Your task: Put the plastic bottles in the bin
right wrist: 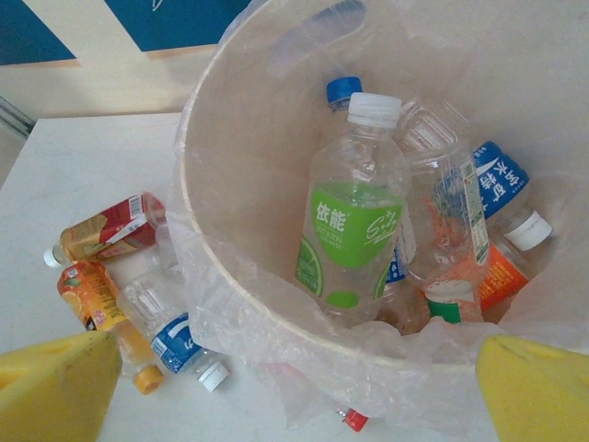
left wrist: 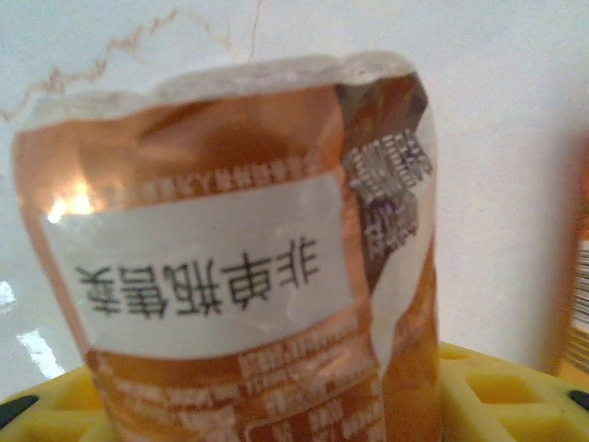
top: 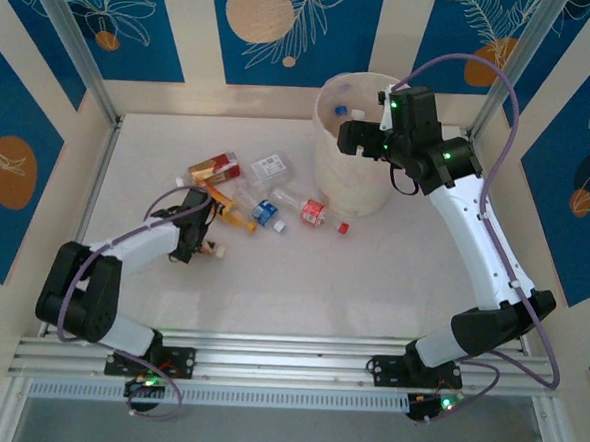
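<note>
Left wrist view: the left gripper [left wrist: 276, 405] has its yellow pads [left wrist: 502, 387] set against both sides of a crumpled orange-brown bottle [left wrist: 230, 230] with a white printed sticker, so the jaws are clamped on it. Seen from above, that gripper [top: 202, 235] sits low on the white table [top: 301, 282] at the near edge of the loose bottles. Just beyond it lie an orange bottle [top: 230, 212], a red-and-gold bottle [top: 215, 166], a clear white-labelled bottle [top: 270, 166], a blue-labelled bottle [top: 265, 212] and a red-labelled bottle [top: 313, 212]. The right gripper [right wrist: 294, 378] hangs over the bin [right wrist: 198, 212], its yellow fingers [right wrist: 55, 387] spread wide and empty. Inside the bag-lined bin stands a green-labelled bottle [right wrist: 350, 230] among other bottles. From above, the bin [top: 347, 189] stands at the table's far side, well apart from the left gripper.
</note>
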